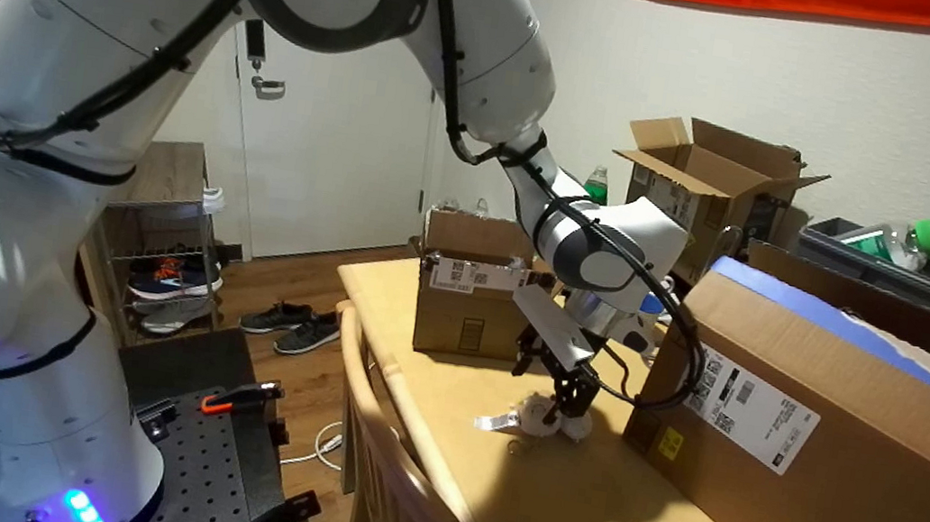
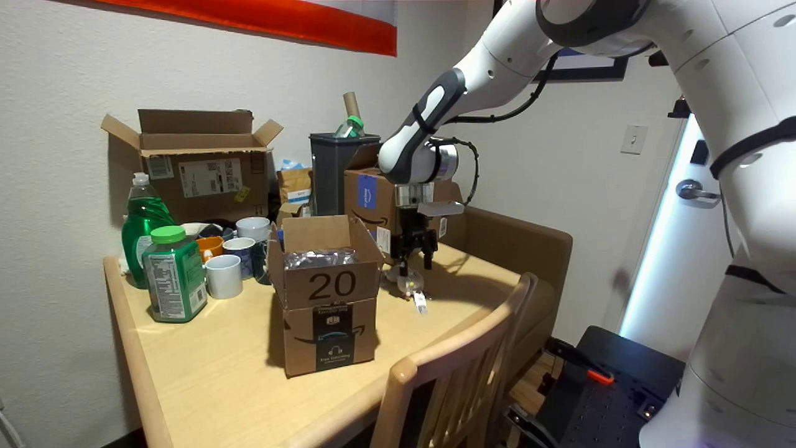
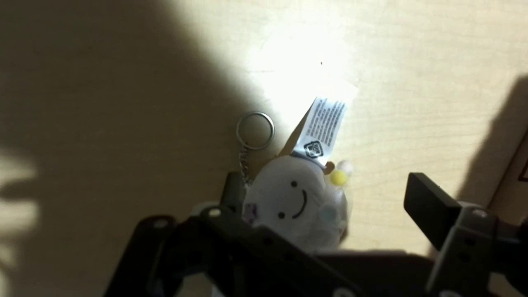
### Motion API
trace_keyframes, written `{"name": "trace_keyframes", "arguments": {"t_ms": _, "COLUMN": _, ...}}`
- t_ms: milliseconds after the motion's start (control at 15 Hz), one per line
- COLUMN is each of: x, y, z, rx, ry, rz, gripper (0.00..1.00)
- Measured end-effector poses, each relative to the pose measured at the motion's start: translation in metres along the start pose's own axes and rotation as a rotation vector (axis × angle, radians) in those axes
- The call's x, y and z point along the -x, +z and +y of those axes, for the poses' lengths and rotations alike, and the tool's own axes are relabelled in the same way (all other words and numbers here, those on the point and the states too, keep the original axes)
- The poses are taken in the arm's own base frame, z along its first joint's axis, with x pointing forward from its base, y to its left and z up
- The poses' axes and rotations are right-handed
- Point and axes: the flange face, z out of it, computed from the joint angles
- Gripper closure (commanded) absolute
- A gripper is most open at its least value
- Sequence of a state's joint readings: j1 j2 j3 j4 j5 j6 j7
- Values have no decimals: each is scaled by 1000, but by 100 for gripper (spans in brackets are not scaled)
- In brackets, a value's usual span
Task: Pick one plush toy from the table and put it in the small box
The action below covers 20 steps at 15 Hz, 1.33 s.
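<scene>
The plush toy [image 3: 284, 194] is pale grey-white with a smiling face, a paper tag and a key ring. It lies on the tan wooden table [image 3: 412, 103]. It also shows in both exterior views [image 1: 537, 415] [image 2: 410, 284]. My gripper [image 3: 324, 187] is open and low over it, with one finger close beside the toy and the other well apart; it shows in both exterior views [image 1: 543, 388] [image 2: 415, 267]. A smaller round white toy [image 1: 576, 426] lies beside the plush toy. The small box [image 1: 467, 325] stands upright with its top open; it also shows from another side [image 2: 329, 333].
A big labelled carton [image 1: 817, 474] stands beside the gripper. A wide-flapped carton [image 1: 704, 181] and a grey bin [image 1: 892, 266] stand behind. Mugs [image 2: 224, 277], a green soap bottle [image 2: 144, 218] and a green-capped container [image 2: 174, 274] are on the table. A wooden chair [image 2: 460, 354] stands at the table's edge.
</scene>
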<state>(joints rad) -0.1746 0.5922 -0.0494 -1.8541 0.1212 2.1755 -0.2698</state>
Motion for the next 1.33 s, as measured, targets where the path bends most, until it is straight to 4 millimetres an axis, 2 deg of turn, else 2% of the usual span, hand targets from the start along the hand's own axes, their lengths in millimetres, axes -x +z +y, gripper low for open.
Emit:
{"name": "trace_keyframes", "arguments": {"t_ms": 533, "x": -5, "y": 10, "z": -8, "rx": -6, "ry": -14, "rz": -7, "gripper": 0}}
{"name": "trace_keyframes", "arguments": {"t_ms": 1200, "x": -2, "y": 11, "z": 15, "rx": -13, "ry": 20, "rz": 3, "gripper": 0}}
{"name": "trace_keyframes", "arguments": {"t_ms": 1267, "x": -3, "y": 11, "z": 16, "rx": -13, "ry": 21, "rz": 3, "gripper": 2}}
{"name": "trace_keyframes", "arguments": {"t_ms": 1333, "x": -3, "y": 11, "z": 16, "rx": -13, "ry": 21, "rz": 4, "gripper": 26}}
